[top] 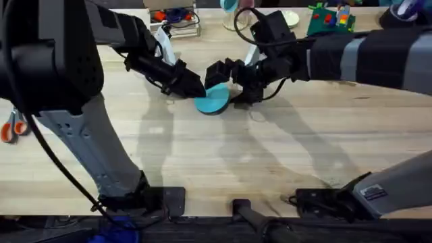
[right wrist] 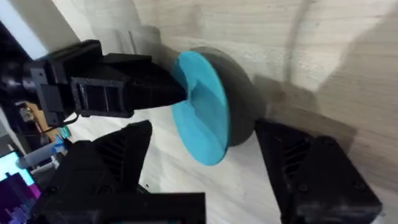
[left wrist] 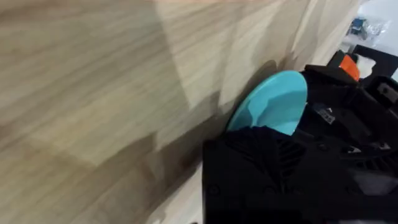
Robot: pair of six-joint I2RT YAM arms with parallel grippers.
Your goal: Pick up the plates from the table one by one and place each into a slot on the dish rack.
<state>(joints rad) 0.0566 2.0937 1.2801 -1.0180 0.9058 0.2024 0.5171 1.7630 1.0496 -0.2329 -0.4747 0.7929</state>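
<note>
Two grippers meet at the cyan plate: left gripper clenched on its rim, right gripper spread wide (handover pending, rack next).

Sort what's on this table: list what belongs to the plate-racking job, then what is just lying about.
Job:
- bright cyan round plate, tilted up off the light wooden plank table
- left gripper, at the plate's rim
- right gripper, fingers open astride the plate

Lying about:
- wire basket with coloured bits
- green board with toy blocks
- orange-handled tool at the table's left edge

One cyan plate, two grippers, one wooden table.
</note>
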